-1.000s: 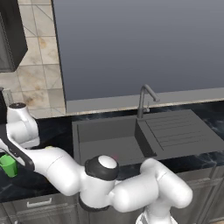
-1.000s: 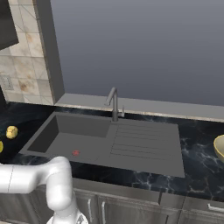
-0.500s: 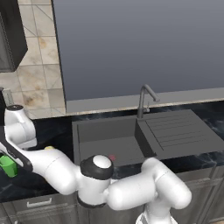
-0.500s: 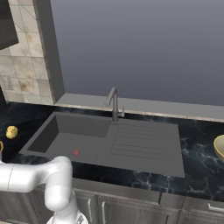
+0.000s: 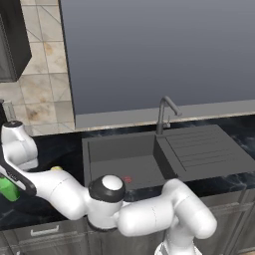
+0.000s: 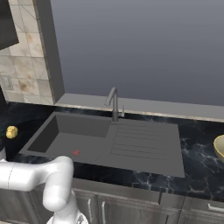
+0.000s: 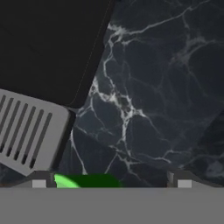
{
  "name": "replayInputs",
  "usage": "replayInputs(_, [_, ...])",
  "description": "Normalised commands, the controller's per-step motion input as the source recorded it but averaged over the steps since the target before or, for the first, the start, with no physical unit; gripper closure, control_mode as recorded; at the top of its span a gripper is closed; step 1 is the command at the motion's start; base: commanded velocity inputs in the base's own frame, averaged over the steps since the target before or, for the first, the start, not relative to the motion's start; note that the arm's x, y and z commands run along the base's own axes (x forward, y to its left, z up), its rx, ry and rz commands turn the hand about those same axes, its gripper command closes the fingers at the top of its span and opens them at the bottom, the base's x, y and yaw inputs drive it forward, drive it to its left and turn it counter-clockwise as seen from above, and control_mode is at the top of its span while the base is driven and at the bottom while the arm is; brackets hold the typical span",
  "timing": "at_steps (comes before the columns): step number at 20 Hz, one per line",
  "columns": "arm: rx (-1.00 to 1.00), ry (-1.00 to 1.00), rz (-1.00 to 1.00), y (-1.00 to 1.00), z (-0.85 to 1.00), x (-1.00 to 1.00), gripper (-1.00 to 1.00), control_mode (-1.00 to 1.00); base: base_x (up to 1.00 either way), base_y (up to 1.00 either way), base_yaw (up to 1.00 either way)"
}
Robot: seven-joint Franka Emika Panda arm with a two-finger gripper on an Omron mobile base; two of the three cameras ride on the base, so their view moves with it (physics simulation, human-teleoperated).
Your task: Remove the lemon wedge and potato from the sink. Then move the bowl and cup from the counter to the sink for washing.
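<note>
Two finger tips of the end effector stand wide apart, gripping nothing, the cup between them toward the seven o'clock tip. The cup sits on the dark marbled counter, at nine o'clock of the sink.

light: even, soft | shadows: faint | glare: none | focus: slightly soft, rendered
</note>
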Motion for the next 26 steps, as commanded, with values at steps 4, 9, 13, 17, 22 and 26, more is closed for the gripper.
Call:
replayInputs(4, [0.0,0.0,0.0,0.11,-0.13,0.05,-1.0,-1.0,0.0,0.0,0.0])
replayInputs(9, [0.0,0.0,0.0,0.03,-0.12,-0.01,-1.0,-1.0,0.0,0.0,0.0])
replayInputs(13, [0.0,0.02,0.0,0.0,-0.12,-0.1,-1.0,-1.0,0.0,0.0,0.0])
replayInputs(17, [0.0,0.01,0.0,-0.01,-0.12,-0.18,-1.0,-1.0,0.0,0.0,0.0])
replayInputs(22, [0.0,0.0,0.0,-0.04,-0.13,-0.25,-1.0,-1.0,0.0,0.0,0.0])
replayInputs(26, [-0.01,0.0,0.0,-0.14,-0.15,-0.26,-1.0,-1.0,0.0,0.0,0.0])
